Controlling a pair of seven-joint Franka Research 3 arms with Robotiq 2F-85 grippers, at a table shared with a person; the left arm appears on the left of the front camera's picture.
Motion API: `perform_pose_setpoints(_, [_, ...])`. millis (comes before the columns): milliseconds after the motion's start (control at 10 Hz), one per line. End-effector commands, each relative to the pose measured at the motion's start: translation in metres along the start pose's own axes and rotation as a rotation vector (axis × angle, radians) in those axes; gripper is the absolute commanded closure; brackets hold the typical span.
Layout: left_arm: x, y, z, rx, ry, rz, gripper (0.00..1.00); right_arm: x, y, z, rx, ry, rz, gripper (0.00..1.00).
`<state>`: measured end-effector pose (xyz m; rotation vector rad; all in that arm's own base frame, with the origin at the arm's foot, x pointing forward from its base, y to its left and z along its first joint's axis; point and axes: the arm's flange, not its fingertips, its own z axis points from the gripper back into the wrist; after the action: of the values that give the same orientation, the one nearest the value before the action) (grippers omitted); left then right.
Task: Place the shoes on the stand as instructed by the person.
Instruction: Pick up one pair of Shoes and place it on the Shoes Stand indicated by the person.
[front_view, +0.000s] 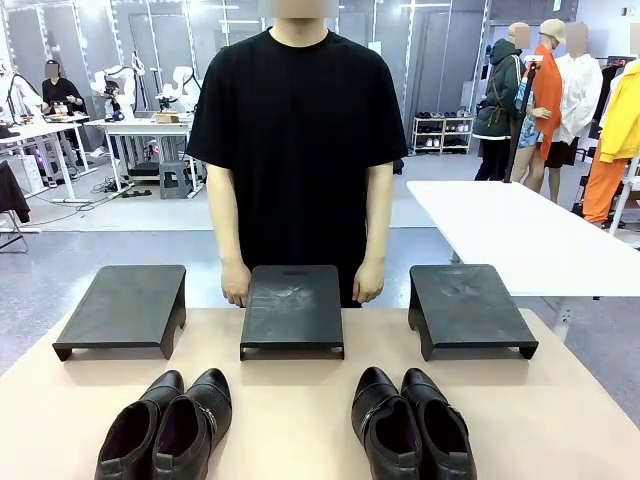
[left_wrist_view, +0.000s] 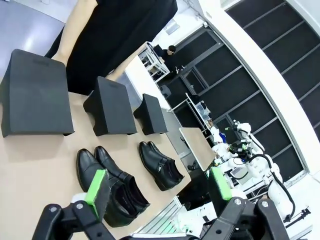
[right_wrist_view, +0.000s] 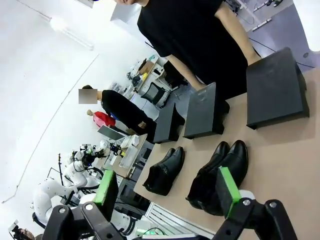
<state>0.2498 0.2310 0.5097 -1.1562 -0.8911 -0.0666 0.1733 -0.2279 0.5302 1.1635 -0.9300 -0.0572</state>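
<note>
Now, left pincer (left_wrist_view: 159, 184): released, jaws spread wide and empty, hanging above the near side of the bench (front_view: 290, 420).
Right pincer (right_wrist_view: 167, 189): also released, grasping nothing, hanging above its own side.
Left pair of shoes (front_view: 165, 425): brownish lining, the two touching, toes towards the stands, heels at the near edge. It probably lies there so the left arm can reach it.
Right pair of shoes (front_view: 410, 425): same layout, well apart from the left pair. The bare strip between the pairs leaves room to come down.
Open room: a clear band of bench lies between the toes and the stands.
Left stand (front_view: 125, 308), middle stand (front_view: 292, 308), right stand (front_view: 468, 308): a row near the far edge, tops bare, with gaps between them.
Person (front_view: 295, 140): behind the middle stand, one hand (front_view: 236, 283) and the other hand (front_view: 368, 281) down by its back corners. I judge no stand has been pointed out yet.
</note>
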Motion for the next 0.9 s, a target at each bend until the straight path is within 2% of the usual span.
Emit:
perform_pose_setpoints(0, [0.0023,0.0026,0.0025,-0.01,0.011,-0.003,0.0,-0.0004,0.0022,0.0074,0.004,-0.024,0.005,0.0])
perform_pose_setpoints(800, [0.0023,0.0026,0.0025,-0.01,0.011,-0.003,0.0,-0.0004,0.0022,0.0074,0.004,-0.024,0.005,0.0])
